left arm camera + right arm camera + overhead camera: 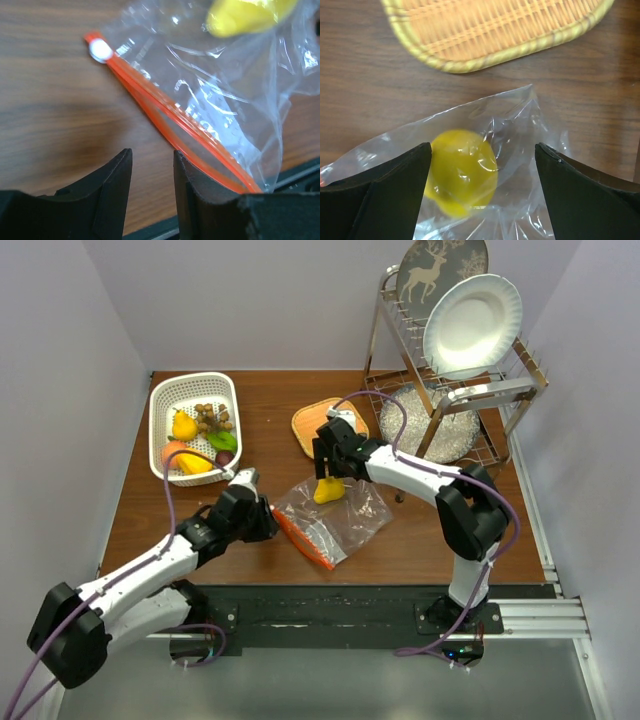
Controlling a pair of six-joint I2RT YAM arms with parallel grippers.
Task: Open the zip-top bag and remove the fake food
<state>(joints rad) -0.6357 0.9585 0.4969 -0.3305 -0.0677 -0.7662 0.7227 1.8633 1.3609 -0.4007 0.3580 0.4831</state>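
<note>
The clear zip-top bag lies flat on the wooden table, its orange zipper strip with a white slider facing the near left. One yellow piece of fake food is still inside it. My right gripper hangs open just above that piece, its fingers wide on either side of it over the plastic. My left gripper is low at the zipper end. Its jaws stand a narrow gap apart with only bare wood between them, and the strip runs past its right finger. More fake food fills the white basket.
A woven orange mat lies just beyond the bag. A metal dish rack with a white plate stands at the back right. Side walls close in the table, and a black rail runs along its near edge.
</note>
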